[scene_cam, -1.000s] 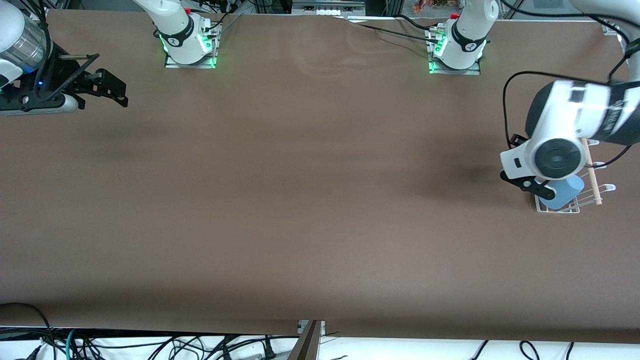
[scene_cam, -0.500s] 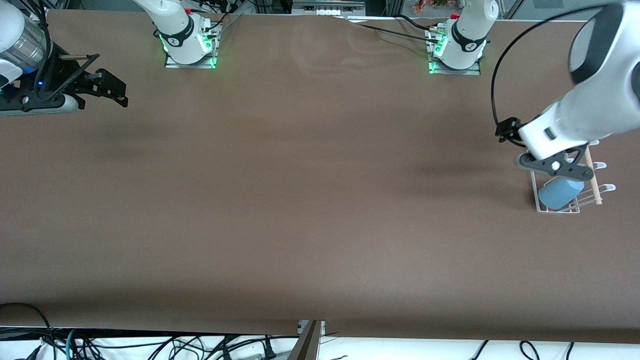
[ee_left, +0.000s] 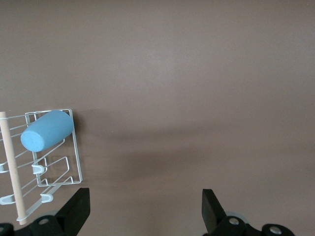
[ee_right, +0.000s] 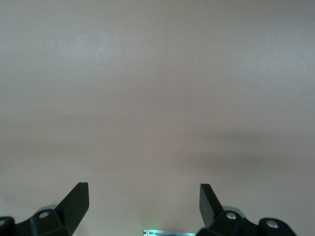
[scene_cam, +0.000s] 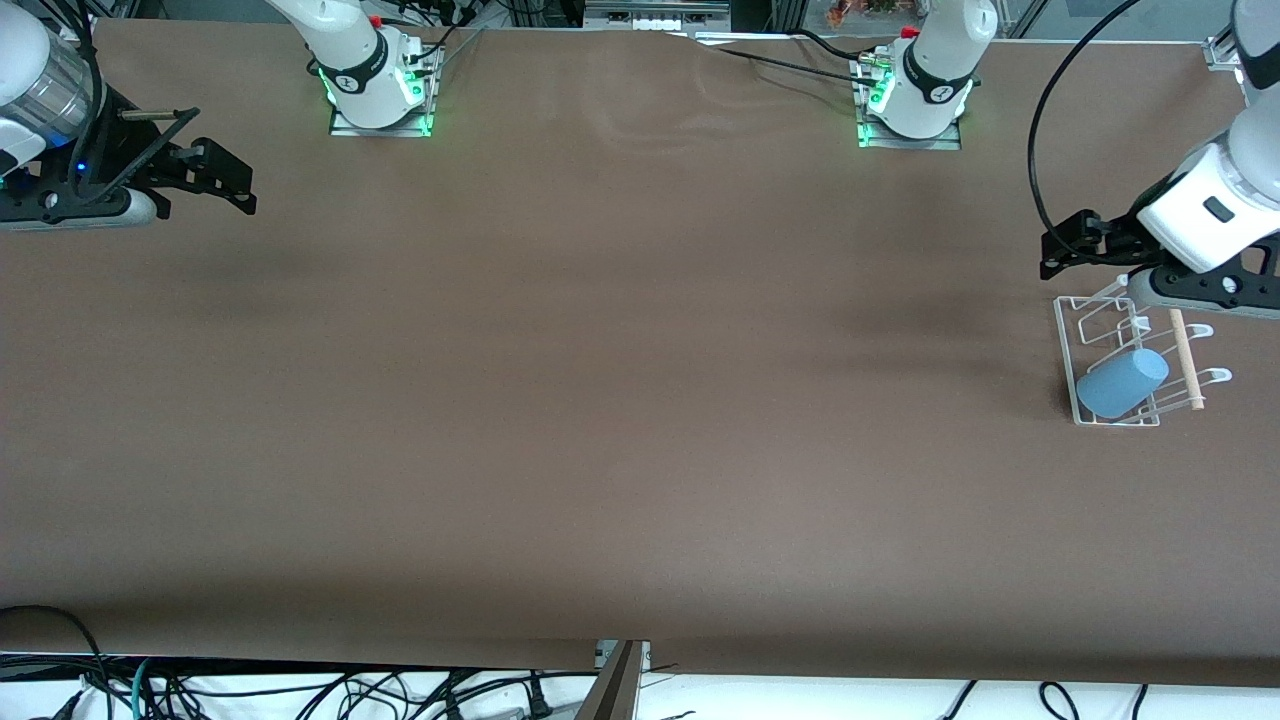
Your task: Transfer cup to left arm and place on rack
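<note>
The light-blue cup (scene_cam: pixel 1122 383) lies on its side on the pegs of the clear-and-white rack (scene_cam: pixel 1066 335), at the left arm's end of the table. The rack's wooden dowel (scene_cam: pixel 1186 358) runs beside it. My left gripper (scene_cam: pixel 1064 248) is open and empty, up in the air over the table just off the rack's edge, apart from the cup. The left wrist view shows the cup (ee_left: pixel 47 131) on the rack (ee_left: pixel 76 156) off to one side of the open left gripper (ee_left: pixel 146 209). My right gripper (scene_cam: pixel 226 170) waits open and empty over the right arm's end of the table; it also shows in the right wrist view (ee_right: pixel 143 206).
The brown table (scene_cam: pixel 620 380) holds nothing else. The two arm bases (scene_cam: pixel 380 85) (scene_cam: pixel 912 95) stand with green lights along its edge farthest from the front camera. Cables hang below the nearest edge.
My left gripper has let go of the cup and risen away from the rack, toward the arm bases. The cup stays lying on the rack. The right arm has not moved.
</note>
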Motion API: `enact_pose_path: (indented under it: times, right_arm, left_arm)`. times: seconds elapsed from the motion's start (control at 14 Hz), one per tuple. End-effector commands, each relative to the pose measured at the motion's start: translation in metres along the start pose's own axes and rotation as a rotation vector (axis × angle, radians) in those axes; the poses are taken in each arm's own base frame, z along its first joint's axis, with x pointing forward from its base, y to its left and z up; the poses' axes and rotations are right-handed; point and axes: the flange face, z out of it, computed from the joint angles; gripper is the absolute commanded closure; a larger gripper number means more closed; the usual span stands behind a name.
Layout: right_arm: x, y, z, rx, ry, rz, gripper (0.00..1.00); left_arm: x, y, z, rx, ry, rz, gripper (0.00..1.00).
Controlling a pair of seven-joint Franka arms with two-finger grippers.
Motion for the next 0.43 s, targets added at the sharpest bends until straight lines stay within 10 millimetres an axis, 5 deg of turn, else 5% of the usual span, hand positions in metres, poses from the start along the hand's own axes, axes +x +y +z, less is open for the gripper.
enact_pose_path:
  times: [0.0, 0.36]
  right_arm:
    - [0.001, -0.002, -0.006, 0.002, 0.005, 0.002, 0.01]
    - [0.001, -0.003, -0.006, 0.0, 0.002, -0.001, 0.01]
  left_arm:
    - [-0.022, 0.014, 0.021, 0.032, 0.033, 0.001, 0.0]
    - [-0.012, 0.004, 0.028, 0.031, 0.026, -0.014, 0.0]
